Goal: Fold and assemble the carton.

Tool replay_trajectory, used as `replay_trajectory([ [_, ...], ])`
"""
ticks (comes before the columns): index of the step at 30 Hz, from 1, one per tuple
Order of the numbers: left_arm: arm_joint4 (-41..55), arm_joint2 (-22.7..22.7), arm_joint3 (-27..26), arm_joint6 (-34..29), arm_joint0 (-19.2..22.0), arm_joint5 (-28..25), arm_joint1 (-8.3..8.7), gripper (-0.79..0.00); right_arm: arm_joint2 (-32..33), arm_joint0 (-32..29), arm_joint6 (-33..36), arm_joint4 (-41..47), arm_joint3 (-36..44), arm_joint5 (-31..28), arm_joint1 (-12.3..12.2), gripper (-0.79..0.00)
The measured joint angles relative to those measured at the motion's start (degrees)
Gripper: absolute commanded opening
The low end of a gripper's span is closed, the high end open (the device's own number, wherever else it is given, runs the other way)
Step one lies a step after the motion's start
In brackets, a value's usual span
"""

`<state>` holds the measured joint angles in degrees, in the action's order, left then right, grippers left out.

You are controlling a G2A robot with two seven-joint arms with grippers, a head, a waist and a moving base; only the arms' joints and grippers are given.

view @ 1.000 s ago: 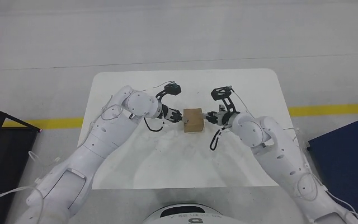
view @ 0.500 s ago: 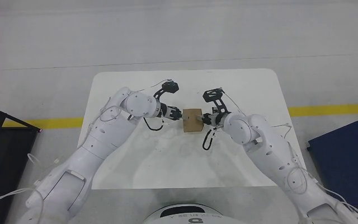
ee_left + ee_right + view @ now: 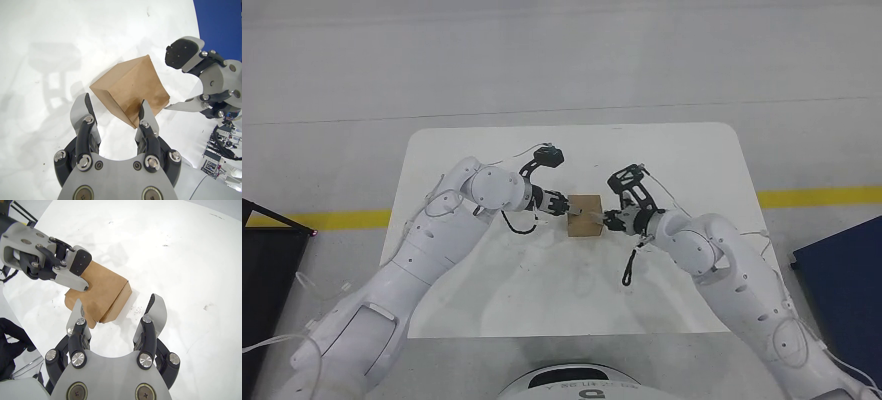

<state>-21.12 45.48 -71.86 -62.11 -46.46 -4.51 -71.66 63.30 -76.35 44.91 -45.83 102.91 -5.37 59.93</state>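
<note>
A small brown carton point(image 3: 586, 214) sits folded into a box shape near the middle of the white table point(image 3: 682, 160). My left gripper point(image 3: 561, 206) is at its left side, partly open. In the left wrist view one finger point(image 3: 144, 111) rests on the top face of the carton point(image 3: 132, 87), the other stands off its corner. My right gripper point(image 3: 611, 218) is at the opposite side, open. In the right wrist view one finger point(image 3: 76, 308) lies over the top of the carton point(image 3: 105, 291), while the other finger point(image 3: 156, 305) hangs over bare table.
A loose black cable point(image 3: 630, 265) hangs from the right arm over the table. A blue panel point(image 3: 852, 270) stands off the table's right side and a black frame point(image 3: 262, 240) off its left. Wide bare tabletop lies all around the carton.
The right gripper has closed in on the carton from the right and turned at the wrist. The left gripper and the carton have hardly shifted.
</note>
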Motion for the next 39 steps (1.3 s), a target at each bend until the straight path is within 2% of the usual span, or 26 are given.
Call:
replay_trajectory([
  [7,-0.29,-0.31,0.09,-0.25,-0.25,-0.29,-0.06,-0.277,-2.02,0.34,1.15,-5.29,-0.27,-0.55,0.13,-0.203],
  [19,-0.15,-0.45,0.42,-0.29,-0.46,-0.21,-0.17,-0.286,-3.77,0.51,0.4,-8.25,-0.13,-1.75,0.51,-0.215],
  [25,-0.13,-0.45,0.48,-0.33,-0.44,-0.29,-0.22,-0.289,-5.73,1.25,1.26,-10.27,-0.46,-2.27,0.9,-0.249],
  [27,-0.02,-0.41,0.52,-0.31,-0.45,-0.34,-0.23,-0.296,-6.44,1.67,1.44,-11.03,-0.72,-1.86,1.09,-0.271],
  [31,-0.06,-0.43,0.55,-0.29,-0.49,-0.34,-0.26,-0.308,-6.76,2.07,1.49,-10.63,-1.21,-2.31,1.29,-0.4],
  [35,-0.16,-0.43,0.55,-0.29,-0.48,-0.47,-0.27,-0.317,-5.57,1.86,1.53,-10.07,-1.65,-2.19,1.21,-0.465],
  [39,-0.18,-0.4,0.54,-0.34,-0.5,-0.52,-0.28,-0.323,-4.74,1.41,1.72,-10.31,-1.68,-2.34,1.1,-0.486],
])
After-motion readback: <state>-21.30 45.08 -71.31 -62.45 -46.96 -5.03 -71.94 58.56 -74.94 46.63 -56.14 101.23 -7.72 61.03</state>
